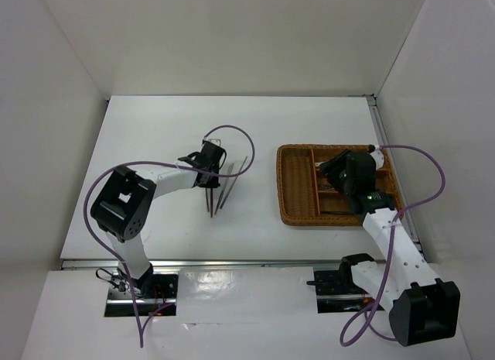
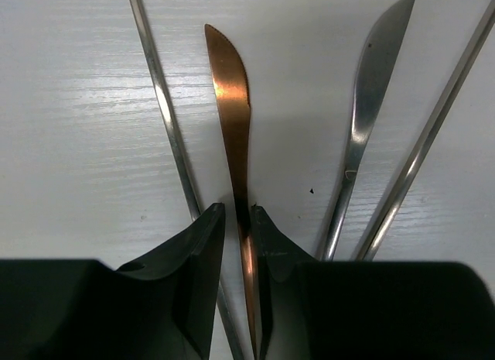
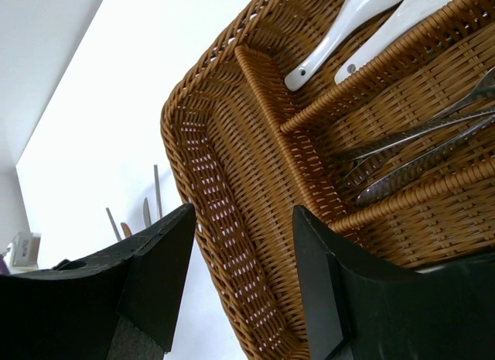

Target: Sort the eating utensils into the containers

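Observation:
A copper-coloured knife (image 2: 232, 104) lies on the white table, its handle running between my left gripper's (image 2: 237, 210) two fingers. The right finger touches the handle and a thin gap shows at the left finger, so the jaws stand narrowly open around it. A silver knife (image 2: 370, 81) and two metal chopsticks (image 2: 166, 120) (image 2: 433, 128) lie beside it. This loose group (image 1: 220, 188) sits left of the brown wicker tray (image 1: 292, 182). My right gripper (image 3: 244, 208) hangs open and empty over the tray. White spoons (image 3: 340, 31) and metal forks (image 3: 418, 151) lie in shorter sections.
The tray (image 3: 193, 244) stands on the right half of the table, close to the right wall. White walls close in the table on the left, back and right. My left gripper (image 1: 207, 157) is near the table's middle, my right gripper (image 1: 340, 170) over the tray.

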Robot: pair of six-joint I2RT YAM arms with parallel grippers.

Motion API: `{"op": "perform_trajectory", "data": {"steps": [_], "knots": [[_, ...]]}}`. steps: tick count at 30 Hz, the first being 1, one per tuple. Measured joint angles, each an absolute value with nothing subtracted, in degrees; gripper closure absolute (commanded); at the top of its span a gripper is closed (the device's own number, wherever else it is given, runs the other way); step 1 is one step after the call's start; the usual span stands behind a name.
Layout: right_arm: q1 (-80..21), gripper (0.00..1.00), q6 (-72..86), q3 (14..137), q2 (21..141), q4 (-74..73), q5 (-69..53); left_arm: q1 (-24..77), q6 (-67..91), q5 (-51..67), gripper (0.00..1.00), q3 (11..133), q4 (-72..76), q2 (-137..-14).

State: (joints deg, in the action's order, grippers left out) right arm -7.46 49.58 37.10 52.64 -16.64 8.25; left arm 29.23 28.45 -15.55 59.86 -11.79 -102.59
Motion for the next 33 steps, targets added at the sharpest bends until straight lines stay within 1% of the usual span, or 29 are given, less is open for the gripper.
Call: {"op": "perform_trajectory", "data": {"steps": [6, 8, 13, 18, 24, 25, 28, 33], "knots": [[-7.5, 0.39, 49.6, 37.1, 51.9, -16.2, 7.4, 31.0, 28.6, -16.5, 0.75, 62.2, -13.1, -104.2], [-7.5, 0.39, 49.6, 37.1, 51.9, -16.2, 6.7, 31.4, 28.6, -16.7, 0.76, 62.6, -13.4, -104.5], [-7.5, 0.39, 49.4, 36.9, 51.8, -15.7, 5.0, 31.5, 28.6, -16.3, 0.86, 62.8, -13.6, -104.6], [-7.5, 0.39, 47.2, 36.1, 51.7, -13.3, 1.3, 31.5, 28.6, -16.0, 0.87, 62.7, -13.6, -104.4], [-7.8, 0.39, 40.9, 35.5, 54.3, -4.5, -12.4, 31.7, 28.7, -13.1, 0.87, 62.7, -17.6, -101.8], [-8.5, 0.39, 39.9, 35.3, 55.5, -2.3, -14.6, 31.7, 28.8, -12.4, 0.87, 62.7, -18.3, -100.3], [-12.4, 0.35, 37.3, 35.2, 59.0, 1.8, -19.0, 31.7, 29.4, -10.9, 0.87, 62.7, -18.2, -95.0], [-23.8, 0.32, 32.4, 35.2, 64.6, 6.5, -21.7, 32.0, 31.7, -8.6, 0.87, 63.9, -14.8, -85.8]]}}
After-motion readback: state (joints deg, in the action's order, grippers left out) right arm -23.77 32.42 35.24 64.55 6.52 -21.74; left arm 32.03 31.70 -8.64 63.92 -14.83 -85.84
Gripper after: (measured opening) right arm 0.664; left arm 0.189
